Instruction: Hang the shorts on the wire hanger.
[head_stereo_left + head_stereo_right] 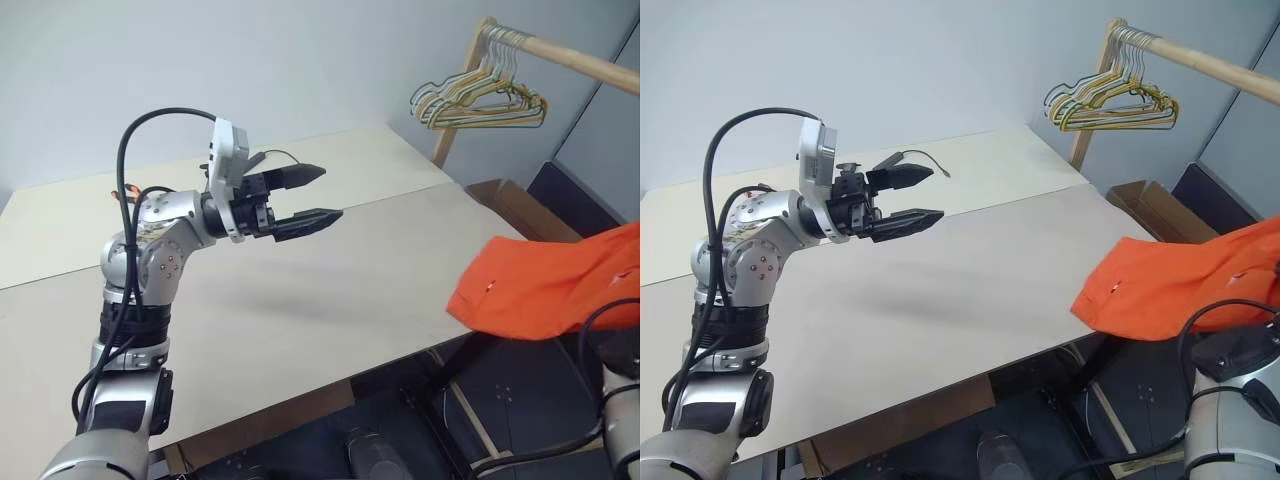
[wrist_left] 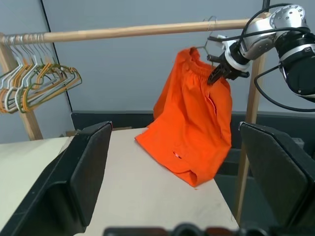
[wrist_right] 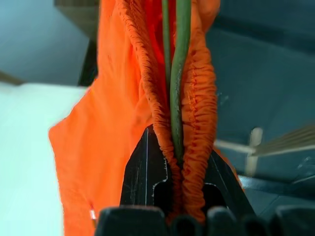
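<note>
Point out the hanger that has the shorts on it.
It is the lone green wire hanger running inside the waistband of the orange shorts, pinched by the right tool. The bunch of hangers on the rod carries nothing.

I see my left arm (image 1: 150, 262) in silver metal with small screws, black joint bands, a looping black cable (image 1: 135, 150), and black tapered fingers (image 1: 310, 215).

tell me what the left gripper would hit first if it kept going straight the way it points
Probably the shorts, which hang straight ahead of the open left gripper, their lower part draped on the table edge. Nothing shows in between, though depth is uncertain.
</note>
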`<act>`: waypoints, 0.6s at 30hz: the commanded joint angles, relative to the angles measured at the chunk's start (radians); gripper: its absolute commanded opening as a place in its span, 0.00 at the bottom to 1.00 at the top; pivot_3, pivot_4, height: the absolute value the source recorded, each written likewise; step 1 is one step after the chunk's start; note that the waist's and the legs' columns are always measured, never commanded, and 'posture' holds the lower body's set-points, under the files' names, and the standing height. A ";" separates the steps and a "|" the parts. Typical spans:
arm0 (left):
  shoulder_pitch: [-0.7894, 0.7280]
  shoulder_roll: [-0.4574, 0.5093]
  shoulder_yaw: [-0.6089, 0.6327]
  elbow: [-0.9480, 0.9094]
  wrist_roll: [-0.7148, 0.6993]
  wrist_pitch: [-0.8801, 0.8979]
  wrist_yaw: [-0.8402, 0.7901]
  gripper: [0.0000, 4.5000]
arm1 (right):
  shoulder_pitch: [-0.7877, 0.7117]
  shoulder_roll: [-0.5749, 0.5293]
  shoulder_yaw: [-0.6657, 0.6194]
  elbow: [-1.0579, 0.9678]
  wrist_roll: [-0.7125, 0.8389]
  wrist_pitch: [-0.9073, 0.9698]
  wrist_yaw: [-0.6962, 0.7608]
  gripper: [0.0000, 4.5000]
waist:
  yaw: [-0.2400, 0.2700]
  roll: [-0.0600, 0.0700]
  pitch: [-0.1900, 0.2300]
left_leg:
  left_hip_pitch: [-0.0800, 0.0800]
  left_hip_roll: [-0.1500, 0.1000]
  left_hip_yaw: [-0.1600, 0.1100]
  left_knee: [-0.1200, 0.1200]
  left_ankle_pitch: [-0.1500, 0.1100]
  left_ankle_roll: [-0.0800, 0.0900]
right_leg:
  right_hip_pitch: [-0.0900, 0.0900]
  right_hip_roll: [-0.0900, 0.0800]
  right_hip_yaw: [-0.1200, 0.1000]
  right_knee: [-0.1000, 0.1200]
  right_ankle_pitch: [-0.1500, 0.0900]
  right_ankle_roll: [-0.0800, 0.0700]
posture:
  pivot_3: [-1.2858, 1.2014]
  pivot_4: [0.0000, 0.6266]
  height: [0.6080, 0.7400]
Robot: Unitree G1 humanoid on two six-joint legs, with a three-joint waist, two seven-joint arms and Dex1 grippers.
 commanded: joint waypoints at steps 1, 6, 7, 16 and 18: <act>-0.011 0.012 0.010 -0.039 -0.024 0.005 0.003 1.00 | 0.017 -0.016 0.070 -0.142 -0.025 0.008 0.042 0.23 | 0.000 0.001 0.000 | 0.000 0.000 0.000 0.000 0.000 0.000 | 0.000 0.000 0.001 0.000 0.000 0.000 | 0.40 0.06 1.00; -0.012 0.018 0.009 -0.039 -0.029 0.011 0.003 1.00 | 0.000 0.032 0.069 -0.196 -0.055 0.008 0.076 0.23 | -0.004 0.001 0.000 | 0.001 0.000 0.000 0.000 0.000 0.000 | 0.000 0.001 0.005 0.001 -0.002 0.006 | 0.40 0.06 1.00; -0.013 0.020 0.008 -0.037 -0.030 0.011 0.002 1.00 | -0.003 0.039 0.062 -0.195 -0.063 0.008 0.081 0.23 | -0.005 0.001 0.000 | 0.001 0.000 0.000 0.000 0.000 0.000 | 0.000 0.001 0.007 0.001 -0.003 0.009 | 0.40 0.05 1.00; -0.005 0.038 0.010 -0.049 -0.041 0.017 -0.002 1.00 | 0.013 0.061 0.083 -0.255 -0.132 0.008 0.140 0.23 | -0.002 0.001 0.000 | 0.002 0.000 0.000 0.000 0.000 0.000 | 0.000 0.002 0.010 0.000 -0.003 0.010 | 0.40 0.05 1.00; -0.005 0.040 0.008 -0.049 -0.043 0.016 -0.001 1.00 | 0.025 0.061 0.109 -0.277 -0.156 0.008 0.156 0.23 | -0.002 0.002 -0.001 | 0.002 0.000 0.000 0.000 0.000 0.000 | 0.000 0.002 0.010 0.000 -0.003 0.010 | 0.41 0.03 1.00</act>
